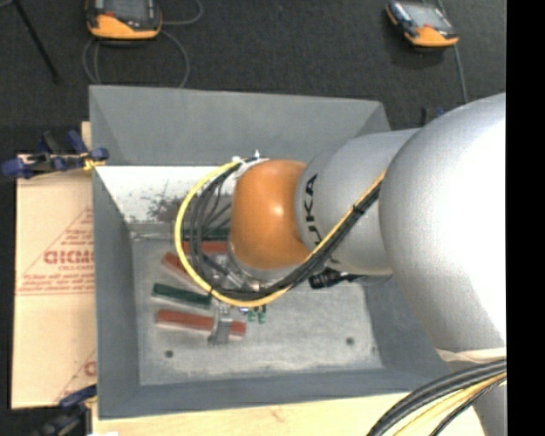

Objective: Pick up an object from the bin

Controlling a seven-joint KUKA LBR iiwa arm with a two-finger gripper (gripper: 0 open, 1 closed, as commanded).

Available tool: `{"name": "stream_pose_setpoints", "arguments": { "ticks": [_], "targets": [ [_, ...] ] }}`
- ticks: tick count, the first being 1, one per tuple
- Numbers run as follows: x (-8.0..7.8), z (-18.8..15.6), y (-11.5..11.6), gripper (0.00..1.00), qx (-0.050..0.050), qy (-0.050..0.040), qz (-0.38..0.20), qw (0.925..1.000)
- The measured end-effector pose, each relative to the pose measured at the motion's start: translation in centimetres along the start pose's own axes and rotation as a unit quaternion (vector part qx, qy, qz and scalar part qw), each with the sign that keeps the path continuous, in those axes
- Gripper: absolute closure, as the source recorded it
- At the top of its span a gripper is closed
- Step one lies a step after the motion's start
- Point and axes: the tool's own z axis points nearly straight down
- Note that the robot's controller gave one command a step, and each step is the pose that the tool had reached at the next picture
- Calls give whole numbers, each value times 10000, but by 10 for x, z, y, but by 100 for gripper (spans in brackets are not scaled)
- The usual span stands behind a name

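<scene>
The bin (255,128) holds few loose things that can be counted: at least three red sticks, two green sticks and a couple of small green pieces (256,315). All lie on the floor, some toward 8 o'clock from the bin's middle. More may be hidden under the arm.

The gripper (223,330) is down at the right end of the nearest red stick (183,320), touching or just above it. Whether it is released, clenched or grasping the stick cannot be told. That stick lies flat, with its long axis running roughly from 9 o'clock to 3 o'clock and the 3 o'clock end a little nearer the front wall. One green stick (179,293) lies just beyond it at 12 o'clock, nearly parallel. A second red stick (174,261) is farther back, and its right end is lost under the cables (192,213). The small green pieces sit just beside the gripper at about 2 o'clock.

The wrist's orange cover (264,217) hangs over the bin's middle, ringed by a yellow cable.

The bin floor is dull grey metal with dark scuffing on the back wall at 10 o'clock. Around the bin is dark floor (281,51), where two orange-and-black devices lie — one (123,17) at 11 o'clock, one (421,22) at 1 o'clock.
</scene>
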Motion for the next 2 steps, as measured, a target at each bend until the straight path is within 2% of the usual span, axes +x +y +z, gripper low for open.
{"name": "stream_pose_setpoints", "arguments": {
  "ticks": [1,2],
  "targets": [
    [15,47,6,0,0,8,469,9989],
    [14,46,6,0,-3,3,465,9989]
  ]
}}
